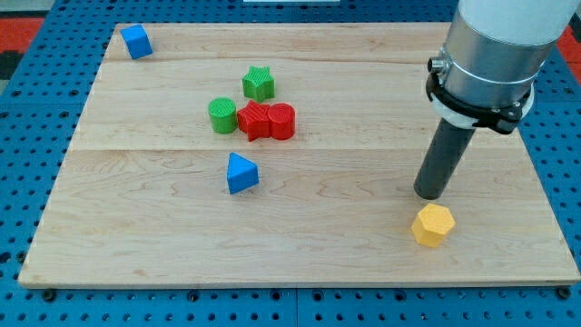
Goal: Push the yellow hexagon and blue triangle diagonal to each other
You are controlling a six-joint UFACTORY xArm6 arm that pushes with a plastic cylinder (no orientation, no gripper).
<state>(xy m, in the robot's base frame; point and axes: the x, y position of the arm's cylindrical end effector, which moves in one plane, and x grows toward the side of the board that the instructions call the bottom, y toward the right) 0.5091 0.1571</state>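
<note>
The yellow hexagon (pixel 432 224) lies near the view's bottom right of the wooden board (pixel 136 245). The blue triangle (pixel 241 173) lies left of the board's middle, well apart from the hexagon. My tip (pixel 429 194) stands just above the hexagon in the view, very close to its upper edge; contact cannot be told. The dark rod rises from it to the grey arm body at the view's top right.
A blue cube (pixel 137 41) sits at the board's top left corner. A green star (pixel 259 84), a green cylinder (pixel 221 115), a red star (pixel 254 121) and a red cylinder (pixel 281 121) cluster above the blue triangle.
</note>
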